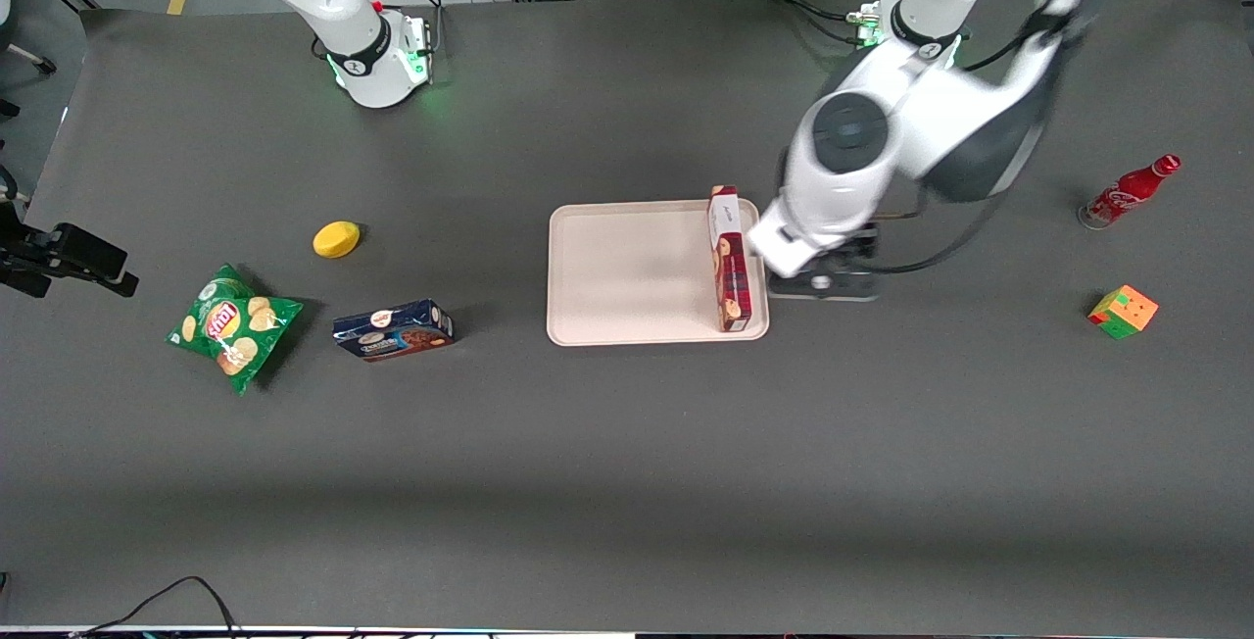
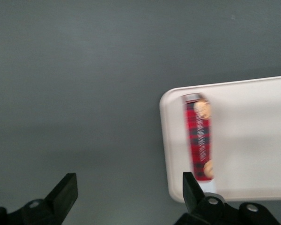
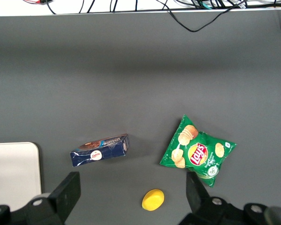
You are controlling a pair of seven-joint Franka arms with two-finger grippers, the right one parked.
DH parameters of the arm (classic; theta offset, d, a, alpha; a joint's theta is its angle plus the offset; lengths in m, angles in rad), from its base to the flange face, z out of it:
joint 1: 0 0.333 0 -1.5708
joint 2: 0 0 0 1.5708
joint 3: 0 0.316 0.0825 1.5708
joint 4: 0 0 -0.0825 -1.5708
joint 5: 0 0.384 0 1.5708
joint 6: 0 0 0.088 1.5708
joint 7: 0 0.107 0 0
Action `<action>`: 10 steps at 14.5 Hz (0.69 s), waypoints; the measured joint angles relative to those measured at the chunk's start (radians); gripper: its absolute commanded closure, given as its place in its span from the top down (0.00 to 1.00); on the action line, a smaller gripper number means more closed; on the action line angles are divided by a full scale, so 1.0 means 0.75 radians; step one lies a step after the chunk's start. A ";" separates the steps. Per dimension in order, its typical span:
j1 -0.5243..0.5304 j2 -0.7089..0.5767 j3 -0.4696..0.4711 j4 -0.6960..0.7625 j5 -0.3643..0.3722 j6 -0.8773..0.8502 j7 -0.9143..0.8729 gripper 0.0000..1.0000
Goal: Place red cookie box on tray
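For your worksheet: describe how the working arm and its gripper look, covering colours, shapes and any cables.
The working left arm has glossy white rounded shells, dark grey joint sections and a round dark cap on one joint. A black cable runs along it. Its base shows a green light and a small red dot. The gripper, beside the tray, has two black angular fingers, standing apart.

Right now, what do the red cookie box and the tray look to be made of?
The red cookie box looks like printed cardboard: crisp folded edges, a plaid pattern, cookie pictures and a white end panel. It lies in the tray along one rim. The tray looks like moulded plastic, probably matte: uniform pinkish-beige, rounded corners, low rim, no glare. The hand hangs open above the bare table beside the tray.
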 measured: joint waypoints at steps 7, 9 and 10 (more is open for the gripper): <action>0.048 -0.398 0.387 0.131 -0.099 -0.354 0.507 0.96; 0.049 -0.459 0.524 0.129 -0.111 -0.368 0.666 0.94; 0.050 -0.474 0.593 0.127 -0.119 -0.369 0.739 0.95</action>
